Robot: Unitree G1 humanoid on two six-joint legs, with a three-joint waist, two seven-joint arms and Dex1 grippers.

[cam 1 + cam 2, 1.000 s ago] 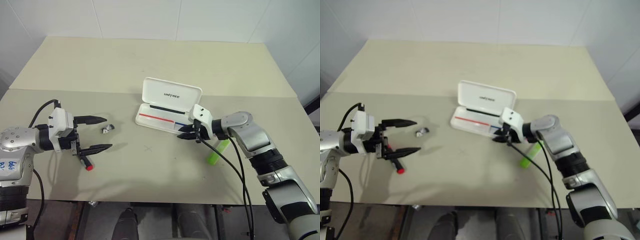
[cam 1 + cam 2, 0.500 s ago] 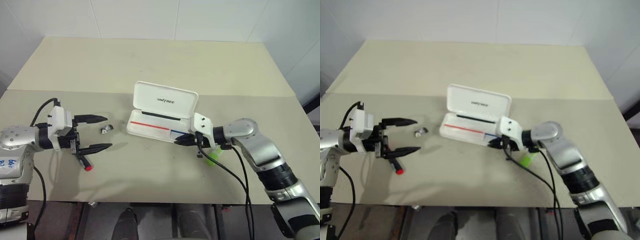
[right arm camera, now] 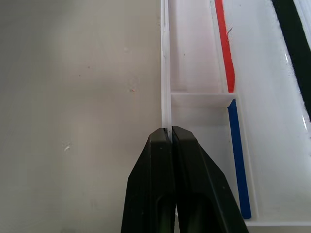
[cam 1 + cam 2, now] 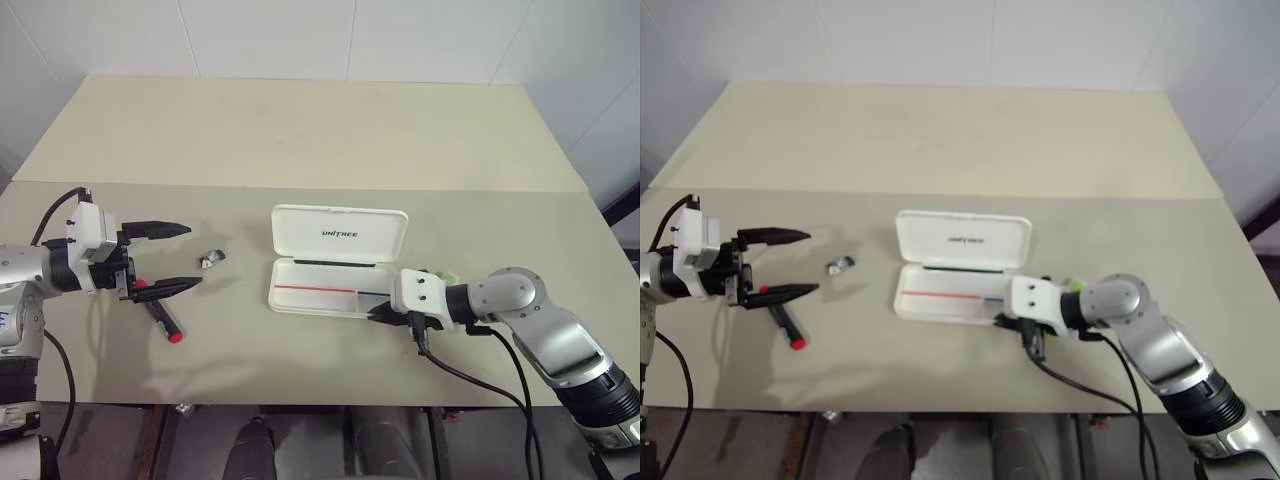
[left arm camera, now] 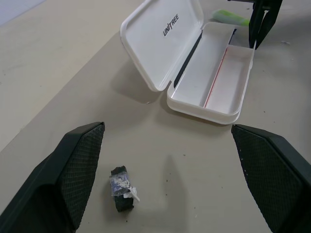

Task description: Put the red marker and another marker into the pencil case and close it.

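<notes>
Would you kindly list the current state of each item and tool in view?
pencil case: lid open, upright, tray holds no marker
red marker: lying on the table, not held
green marker: on the table behind the right tool, mostly hidden
small clip: lying loose on the table
left tool: open, holds nothing
right tool: shut on the pencil case's front wall

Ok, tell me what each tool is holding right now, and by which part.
The right tool is shut on the pencil case, pinching the thin front wall of its tray. The left tool is open and holds nothing.
</notes>
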